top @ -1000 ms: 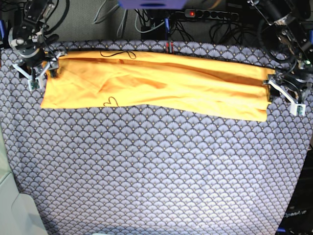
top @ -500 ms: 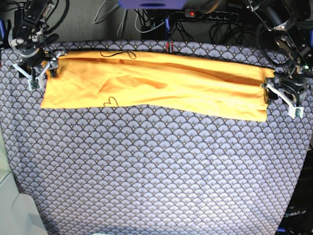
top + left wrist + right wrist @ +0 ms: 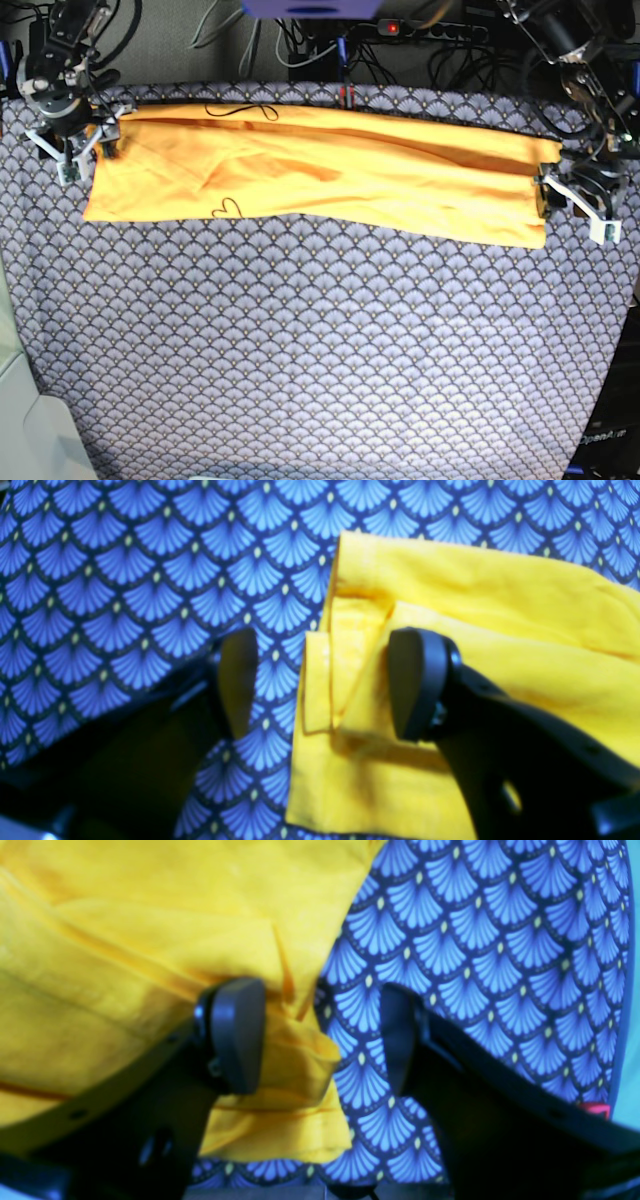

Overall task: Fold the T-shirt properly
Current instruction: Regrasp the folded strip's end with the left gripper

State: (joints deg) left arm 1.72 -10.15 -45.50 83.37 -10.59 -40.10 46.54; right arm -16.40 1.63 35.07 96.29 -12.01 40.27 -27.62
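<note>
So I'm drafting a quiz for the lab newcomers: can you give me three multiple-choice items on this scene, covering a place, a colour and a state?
1. Where on the patterned cloth does the T-shirt lie?
A far edge
B near edge
C centre

2. The T-shirt's colour?
A blue
B yellow-orange
C white

3. How do the left gripper's jaws stand?
A shut on a sleeve
B open astride the shirt's edge
C open, far from the shirt

Answers:
1 A, it forms a long band along the far side.
2 B, every view shows it.
3 B, one jaw is over fabric, the other over cloth.
</note>
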